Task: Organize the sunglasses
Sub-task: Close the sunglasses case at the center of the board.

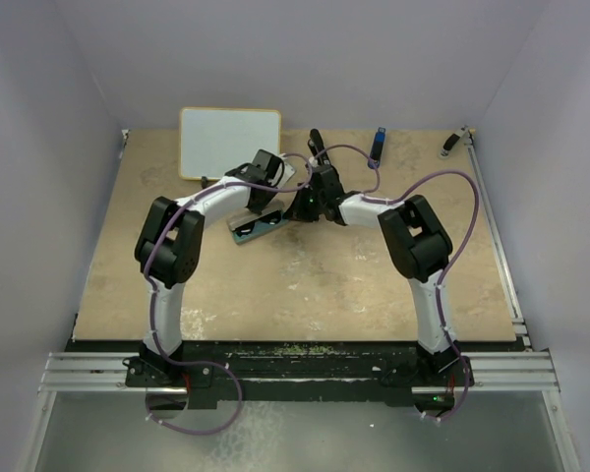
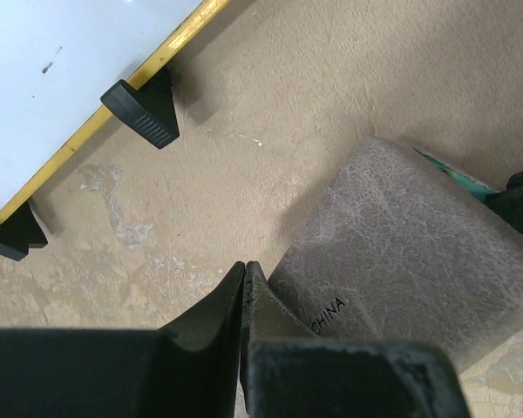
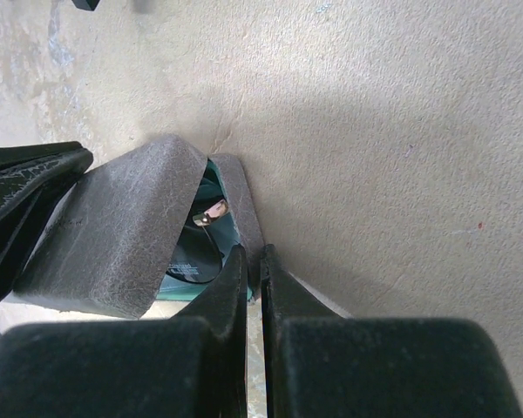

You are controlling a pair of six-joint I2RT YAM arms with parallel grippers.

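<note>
Right wrist view: sunglasses [image 3: 199, 252] inside grey case [image 3: 113, 235], just left of right gripper [image 3: 254, 266], fingers together at case end; case axis left-right; left gripper [image 2: 244, 283] closed beside case

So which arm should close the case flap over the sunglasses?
Left, likely. The right gripper looks to be steadying the end of the grey case's lower part at the open mouth, where the sunglasses show. The left gripper, shut, sits beside the case's closed back.
</note>
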